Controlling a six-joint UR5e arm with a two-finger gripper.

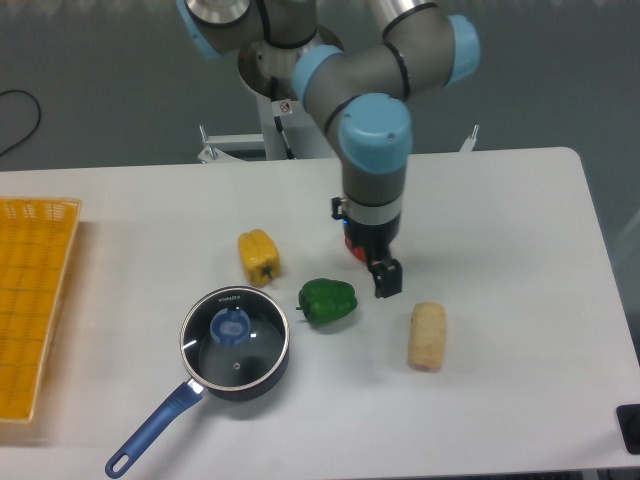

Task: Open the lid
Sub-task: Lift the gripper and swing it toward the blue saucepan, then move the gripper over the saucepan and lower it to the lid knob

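The lid (236, 343) is a round clear glass disc with a metal rim and a blue knob (231, 326). It sits closed on the small dark saucepan (262, 382), whose long blue handle (153, 428) points to the front left. My gripper (371, 264) hangs over the table to the right of the pan, behind and to the right of the green pepper, well apart from the lid. Its jaws look spread and hold nothing. One dark fingertip (388, 279) shows clearly; the other is partly hidden by the wrist.
A yellow pepper (259, 256) lies behind the pan and a green pepper (327, 301) to its right. A beige corn-like piece (427, 336) lies at the right. A yellow tray (32, 300) stands at the left edge. Something small and red (355, 250) shows by the gripper.
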